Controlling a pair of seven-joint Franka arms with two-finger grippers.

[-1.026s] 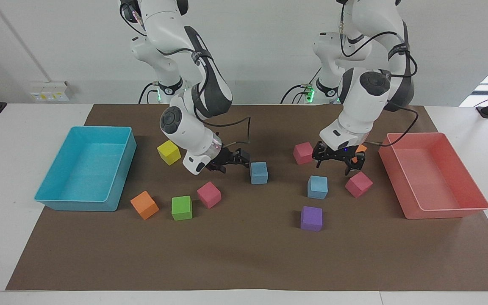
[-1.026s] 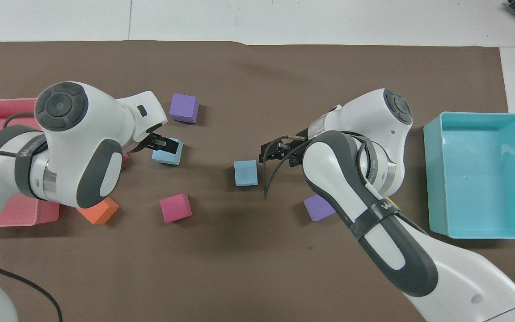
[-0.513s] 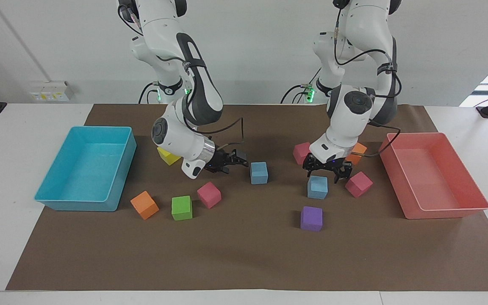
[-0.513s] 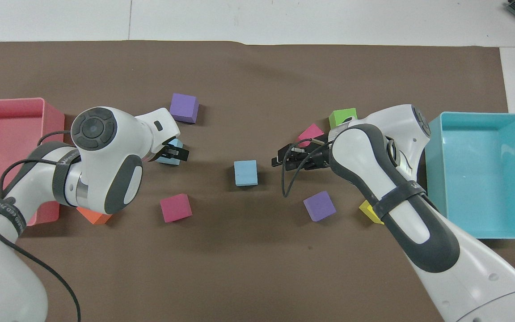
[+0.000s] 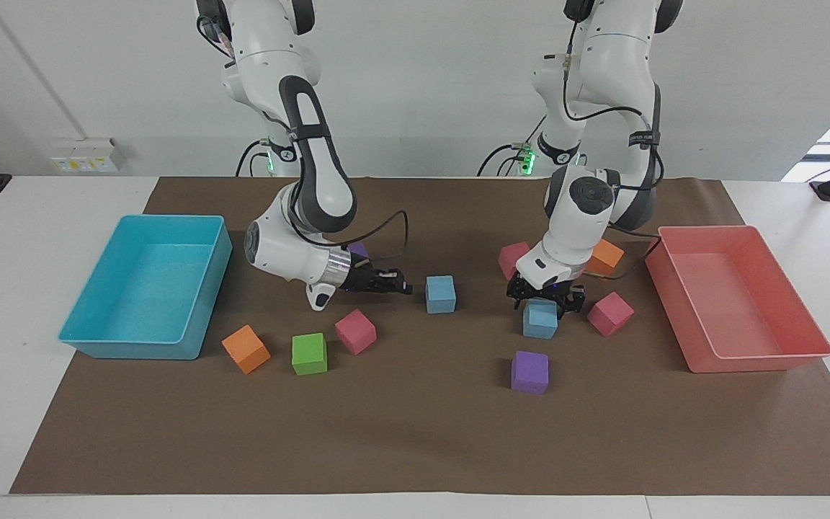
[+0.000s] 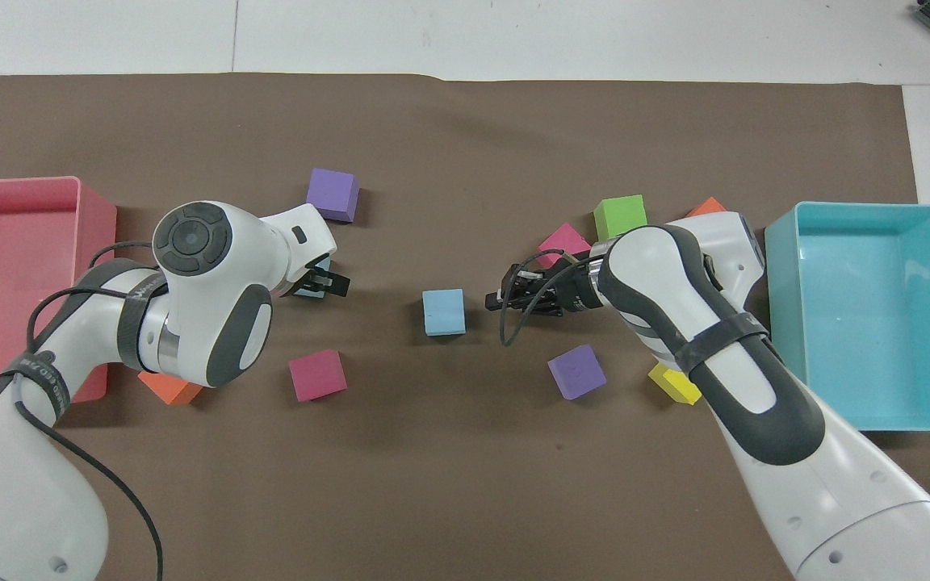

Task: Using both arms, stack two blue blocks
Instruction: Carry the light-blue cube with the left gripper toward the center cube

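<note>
Two light blue blocks lie on the brown mat. One blue block [image 5: 440, 294] [image 6: 443, 312] sits near the mat's middle. My right gripper [image 5: 402, 288] [image 6: 493, 301] is low beside it, on the side toward the right arm's end of the table. Its fingertips are shut and empty, a small gap short of the block. The other blue block [image 5: 540, 321] [image 6: 313, 286] lies toward the left arm's end. My left gripper [image 5: 545, 303] [image 6: 328, 281] is down over it, open, with its fingers straddling the block's top. The left wrist hides most of this block in the overhead view.
A turquoise tray [image 5: 145, 295] stands at the right arm's end and a pink tray [image 5: 735, 299] at the left arm's end. Pink cubes [image 5: 609, 313] [image 5: 512, 259] flank the left gripper, with a purple cube [image 5: 529, 371] farther out. Pink [image 5: 355, 331], green [image 5: 309, 353] and orange [image 5: 246, 348] cubes lie by the right arm.
The right gripper has closed empty and dropped low beside the middle blue block. The left gripper has come down around the top of the other blue block.
</note>
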